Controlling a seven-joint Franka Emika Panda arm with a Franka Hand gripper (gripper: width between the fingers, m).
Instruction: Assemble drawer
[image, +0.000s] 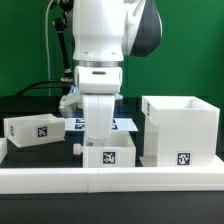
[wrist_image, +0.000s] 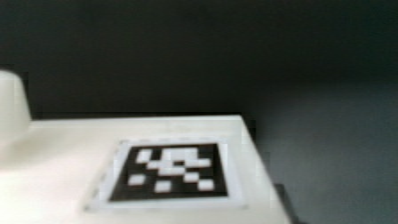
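Observation:
The drawer's large hollow white casing (image: 180, 128) stands at the exterior view's right, with a tag low on its front. A small open-topped tray (image: 108, 153) sits just left of it against the front rail. My gripper (image: 100, 140) reaches straight down into or onto this tray, and its fingertips are hidden behind the tray's wall. A second small tray (image: 35, 129) with a tag lies at the left. The wrist view shows a white tagged face (wrist_image: 173, 168) very close, blurred, with none of the fingers in sight.
A long low white border rail (image: 110, 179) runs along the front. The marker board (image: 127, 124) lies flat behind the arm. A small white piece (image: 76, 145) sits left of the middle tray. A white rounded shape (wrist_image: 9, 105) shows at the wrist view's edge.

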